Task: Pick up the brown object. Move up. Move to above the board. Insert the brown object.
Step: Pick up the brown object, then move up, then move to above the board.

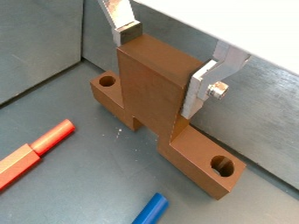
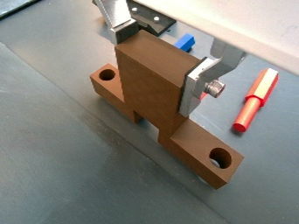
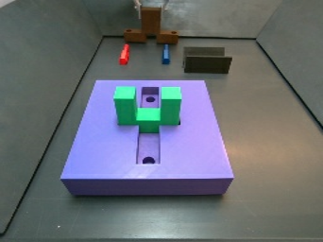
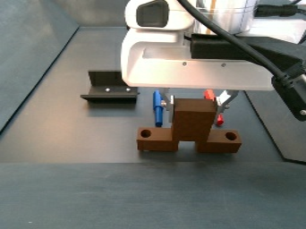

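Claw (image 3: 150, 16) probably too small to judge there.

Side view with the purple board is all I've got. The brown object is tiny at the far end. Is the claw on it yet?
Observer: Yes. In both wrist views the claw straddles the brown object at its upright block, with the fingers flat against opposite sides.
Operator: Lifted?
Observer: No. In a side view its base sits on the grey floor.
Operator: Any holes in that base?
Observer: Two. In a wrist view there is a round hole at one end and another at the far end, and nothing is in either.
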Tool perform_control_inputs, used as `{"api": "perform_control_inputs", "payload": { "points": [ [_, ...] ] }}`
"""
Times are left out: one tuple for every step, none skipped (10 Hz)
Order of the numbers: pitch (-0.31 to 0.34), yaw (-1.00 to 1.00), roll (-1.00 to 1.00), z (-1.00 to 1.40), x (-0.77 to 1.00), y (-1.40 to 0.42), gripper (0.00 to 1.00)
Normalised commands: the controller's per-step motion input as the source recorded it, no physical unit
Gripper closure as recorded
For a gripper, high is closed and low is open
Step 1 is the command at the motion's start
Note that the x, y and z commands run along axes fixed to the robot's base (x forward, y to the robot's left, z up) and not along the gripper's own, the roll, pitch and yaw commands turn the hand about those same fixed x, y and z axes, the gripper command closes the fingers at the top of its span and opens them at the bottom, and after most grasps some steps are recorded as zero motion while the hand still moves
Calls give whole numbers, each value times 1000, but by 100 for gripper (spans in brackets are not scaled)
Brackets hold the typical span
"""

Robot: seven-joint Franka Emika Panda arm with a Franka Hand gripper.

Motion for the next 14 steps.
{"api": "perform_control_inputs", "payload": {
  "points": [
    [0,0,0,0,0,0,100],
    [0,0,0,0,0,0,100],
    [0,0,0,0,0,0,100],
    [0,0,0,0,0,0,100],
    [0,0,0,0,0,0,100],
    [0,0,0,0,0,0,100],
    [0,0,0,833,0,0,100],
    [56,-56,1,700,-45,-5,100],
    [62,-49,32,467,-44,-7,100],
    [0,0,0,1400,0,0,100],
    [4,8,-25,1400,-5,-1,100],
    [27,2,16,1400,-33,-9,100],
    [49,8,-4,1400,49,7,100],
    [93,1,-8,744,40,14,100]
  ]
}}
